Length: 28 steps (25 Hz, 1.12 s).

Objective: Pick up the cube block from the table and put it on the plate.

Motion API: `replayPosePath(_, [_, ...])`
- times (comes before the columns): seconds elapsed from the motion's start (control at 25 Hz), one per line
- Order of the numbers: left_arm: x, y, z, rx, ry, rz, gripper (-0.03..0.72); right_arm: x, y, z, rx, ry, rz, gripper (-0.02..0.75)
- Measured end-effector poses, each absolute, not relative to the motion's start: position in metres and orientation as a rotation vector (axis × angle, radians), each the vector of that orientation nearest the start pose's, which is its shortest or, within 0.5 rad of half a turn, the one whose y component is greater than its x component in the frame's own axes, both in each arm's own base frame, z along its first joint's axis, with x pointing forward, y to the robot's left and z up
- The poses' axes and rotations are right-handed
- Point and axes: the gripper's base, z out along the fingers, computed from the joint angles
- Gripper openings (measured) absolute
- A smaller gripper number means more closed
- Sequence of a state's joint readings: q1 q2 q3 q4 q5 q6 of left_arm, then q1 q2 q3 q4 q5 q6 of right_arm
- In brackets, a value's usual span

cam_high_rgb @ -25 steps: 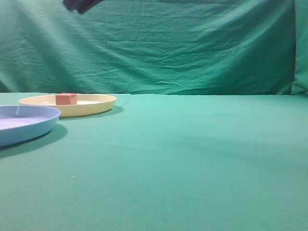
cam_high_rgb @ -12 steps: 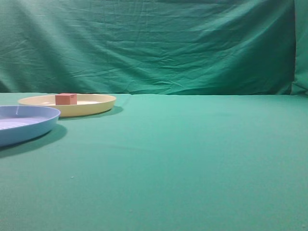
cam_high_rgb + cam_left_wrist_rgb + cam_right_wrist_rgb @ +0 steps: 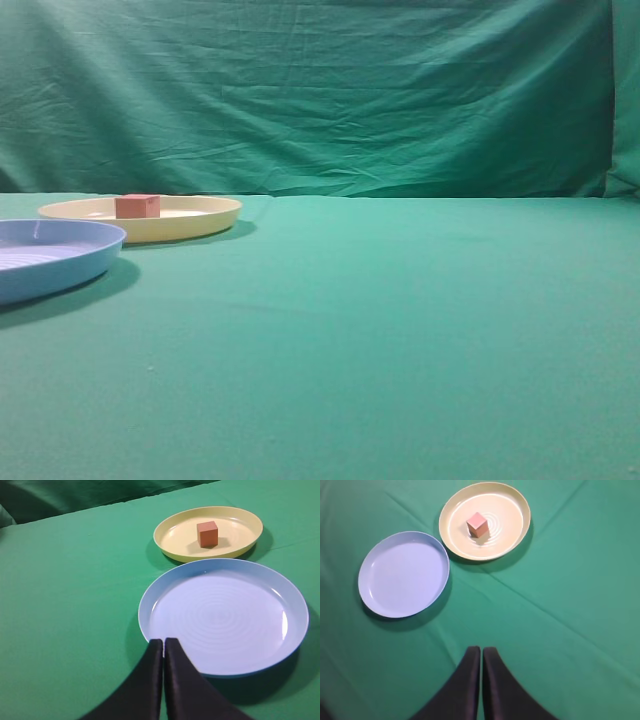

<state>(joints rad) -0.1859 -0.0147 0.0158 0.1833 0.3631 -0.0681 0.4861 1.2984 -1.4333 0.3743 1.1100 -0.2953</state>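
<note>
The pinkish-red cube block [image 3: 137, 206] rests inside the pale yellow plate [image 3: 205, 217] at the far left of the green table [image 3: 380, 320]. It also shows in the left wrist view [image 3: 207, 533] on the plate [image 3: 172, 537], and in the right wrist view [image 3: 477, 524] on the plate [image 3: 512, 527]. My left gripper [image 3: 163, 641] is shut and empty, its tips over the near rim of the light blue plate. My right gripper [image 3: 481, 649] is shut and empty, high above bare cloth. Neither gripper shows in the exterior view.
A light blue ridged plate [image 3: 70, 262] lies in front of the yellow one, also in the left wrist view [image 3: 165, 595] and the right wrist view [image 3: 375, 565]. A green cloth backdrop [image 3: 330, 90] hangs behind the table.
A dark arm part at the top left of the exterior view one second ago has gone out of view. The cube and both plates have not moved.
</note>
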Motion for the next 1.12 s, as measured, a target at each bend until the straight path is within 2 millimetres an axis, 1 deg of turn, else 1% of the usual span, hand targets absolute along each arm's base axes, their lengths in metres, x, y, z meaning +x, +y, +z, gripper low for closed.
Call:
replayPosePath(0.24, [0.053,-0.004,0.176,0.221,1.828,0.002,0.000,0.148,0.112,0.399,-0.878,2.212,0.572,0.000])
replayPosePath(0.28, [0.053,-0.004,0.176,0.221,1.828,0.002,0.000,0.148,0.112,0.399,-0.878,2.212,0.572,0.000])
replayPosePath(0.32, [0.053,-0.004,0.176,0.221,1.828,0.002,0.000,0.137,0.106,0.398,-0.877,2.197,0.567,0.000])
replayPosePath(0.36, [0.053,-0.004,0.176,0.221,1.828,0.002,0.000,0.122,0.095,0.398,-0.878,2.163,0.523,0.000])
replayPosePath(0.44, [0.053,-0.004,0.176,0.221,1.828,0.002,0.000,0.109,0.085,0.397,-0.846,2.152,0.486,0.000])
replayPosePath(0.56, [0.053,-0.004,0.176,0.221,1.828,0.002,0.000,0.097,0.071,0.391,-0.710,2.192,0.443,0.000])
replayPosePath(0.64, [0.053,-0.004,0.176,0.221,1.828,0.002,0.000,0.089,0.060,0.385,-0.637,2.188,0.385,0.000])
replayPosePath(0.76, [0.053,-0.004,0.176,0.221,1.828,0.002,0.000,0.077,0.046,0.375,-0.571,2.098,0.330,0.000])
replayPosePath(0.8, [0.053,-0.004,0.176,0.221,1.828,0.002,0.000,0.072,0.041,0.371,-0.531,2.045,0.320,0.000])
replayPosePath(0.96, [0.053,-0.004,0.176,0.221,1.828,0.002,0.000,0.057,0.024,0.341,-0.374,1.895,0.249,0.000])
replayPosePath(1.12, [0.053,-0.004,0.176,0.221,1.828,0.002,0.000,0.052,0.014,0.297,-0.265,1.797,0.157,0.000])
